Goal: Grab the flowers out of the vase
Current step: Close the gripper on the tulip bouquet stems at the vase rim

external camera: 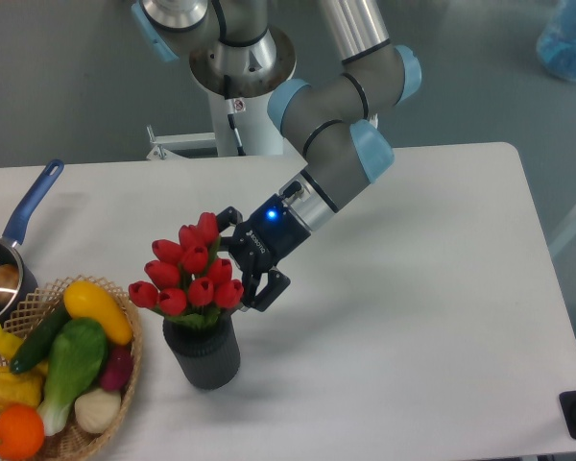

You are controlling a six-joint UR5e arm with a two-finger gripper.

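A bunch of red tulip flowers point(187, 271) on green stems stands in the dark grey ribbed vase point(204, 352) on the white table, left of centre. My gripper point(236, 257) comes in from the right at the height of the buds. Its black fingers point(265, 291) are spread, one by the upper right bud and one by the lower right bud. The jaws stand open around the right edge of the bunch, and I cannot tell whether they touch the buds.
A wicker basket point(127, 375) with yellow, green and orange vegetables sits at the lower left, close to the vase. A blue-handled metal pan point(19, 221) lies at the left edge. The robot's base column point(240, 106) rises behind the table.
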